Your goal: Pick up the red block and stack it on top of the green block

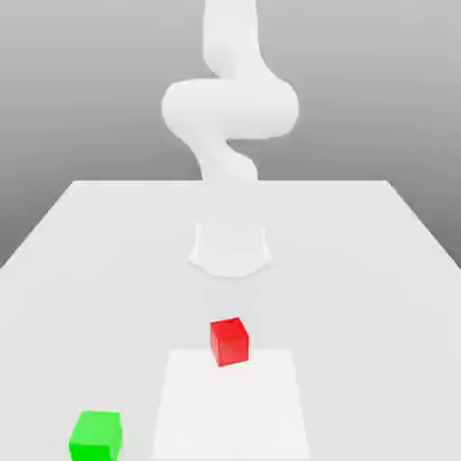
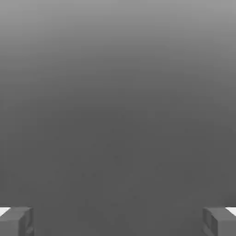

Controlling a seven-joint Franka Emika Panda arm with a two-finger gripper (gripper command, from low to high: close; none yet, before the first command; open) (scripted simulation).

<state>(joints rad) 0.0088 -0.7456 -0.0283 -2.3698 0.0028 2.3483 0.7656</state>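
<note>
The red block sits on the white table near its middle, toward the front. Farther forward, at the exterior view's left, the green block rests on the table, well apart from the red one. In the hand view my gripper is open: its two grey fingertips stand far apart with nothing between them, and plain grey background lies beyond. The white arm rises behind the blocks, high above the table.
The arm's round base stands on the table behind the red block. A paler square patch marks the tabletop just in front of the red block. The table's edges run down both sides.
</note>
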